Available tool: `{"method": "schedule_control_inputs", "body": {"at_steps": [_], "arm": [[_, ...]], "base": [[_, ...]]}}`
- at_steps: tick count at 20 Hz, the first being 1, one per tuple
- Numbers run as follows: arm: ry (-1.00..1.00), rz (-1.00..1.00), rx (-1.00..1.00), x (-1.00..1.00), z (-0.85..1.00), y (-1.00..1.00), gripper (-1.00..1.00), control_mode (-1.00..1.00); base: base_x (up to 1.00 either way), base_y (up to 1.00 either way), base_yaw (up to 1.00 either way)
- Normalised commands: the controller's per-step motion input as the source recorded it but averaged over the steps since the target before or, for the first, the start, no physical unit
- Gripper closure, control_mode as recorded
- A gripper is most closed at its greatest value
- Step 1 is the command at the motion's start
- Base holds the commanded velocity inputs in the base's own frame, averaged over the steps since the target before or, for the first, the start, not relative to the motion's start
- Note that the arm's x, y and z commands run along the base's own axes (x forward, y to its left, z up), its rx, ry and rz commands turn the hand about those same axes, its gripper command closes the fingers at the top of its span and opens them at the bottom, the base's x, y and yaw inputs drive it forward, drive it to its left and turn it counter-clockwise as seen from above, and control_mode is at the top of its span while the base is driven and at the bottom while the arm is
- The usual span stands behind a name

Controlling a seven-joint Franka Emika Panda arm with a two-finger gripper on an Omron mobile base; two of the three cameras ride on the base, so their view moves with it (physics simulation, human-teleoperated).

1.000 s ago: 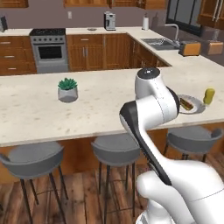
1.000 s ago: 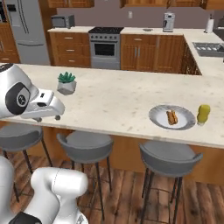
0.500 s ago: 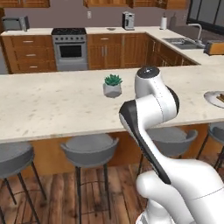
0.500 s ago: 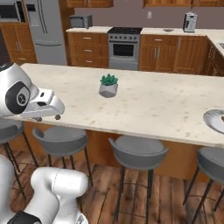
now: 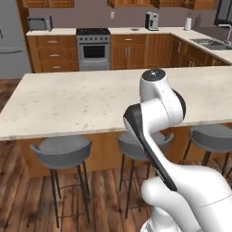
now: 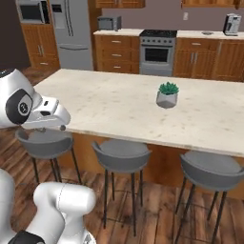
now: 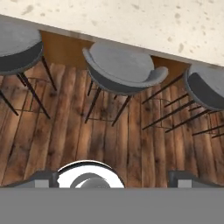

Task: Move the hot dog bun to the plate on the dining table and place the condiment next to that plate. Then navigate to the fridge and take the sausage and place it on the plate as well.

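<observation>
3 grey stools stand under the near edge of the long speckled worktop (image 5: 81, 102), on a wooden plank floor (image 7: 131, 135). In the hand view the middle stool (image 7: 121, 70) sits just below the worktop's edge, with another stool (image 7: 17, 46) to its left and a third (image 7: 205, 89) to its right. The tool (image 7: 118, 178) points down at the floor beside these stools; its 2 dark fingertips (image 7: 43, 178) stand wide apart at the bottom of that view, with nothing between them, so it is fully open and holds nothing.

In the right base view a small potted plant (image 6: 167, 95) stands upright on the worktop, toward its right half and well apart from the arm. The fridge (image 6: 70, 33) stands at the far left of the room, beside a tall wooden cabinet with a built-in oven (image 6: 31, 12). A microwave (image 6: 109, 23) rests on the far counter just right of the fridge, then the stove (image 6: 159, 51), and a coffee machine (image 6: 231, 24) further right.

In the left base view the stove (image 5: 94, 49) sits at the far centre, the microwave (image 5: 38, 23) to its left, the coffee machine (image 5: 151, 21) to its right, and a sink (image 5: 213, 43) at the far right. The hot dog bun, plate and condiment cannot be located.
</observation>
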Motion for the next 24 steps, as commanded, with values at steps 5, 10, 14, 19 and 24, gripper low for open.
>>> {"method": "schedule_control_inputs", "body": {"at_steps": [5,10,14,19,24], "arm": [[0.00,0.00,0.00,0.00,0.00,0.00,-1.00,1.00],[0.00,0.00,0.00,0.00,0.00,0.00,-1.00,1.00],[0.00,0.00,0.00,0.00,0.00,0.00,-1.00,1.00],[0.00,0.00,0.00,0.00,0.00,0.00,-1.00,1.00],[0.00,0.00,0.00,0.00,0.00,0.00,-1.00,1.00]], "base": [[-0.27,1.00,0.06],[-0.21,1.00,0.05],[-0.15,1.00,0.04],[-0.05,1.00,0.02],[0.00,1.00,0.00]]}}
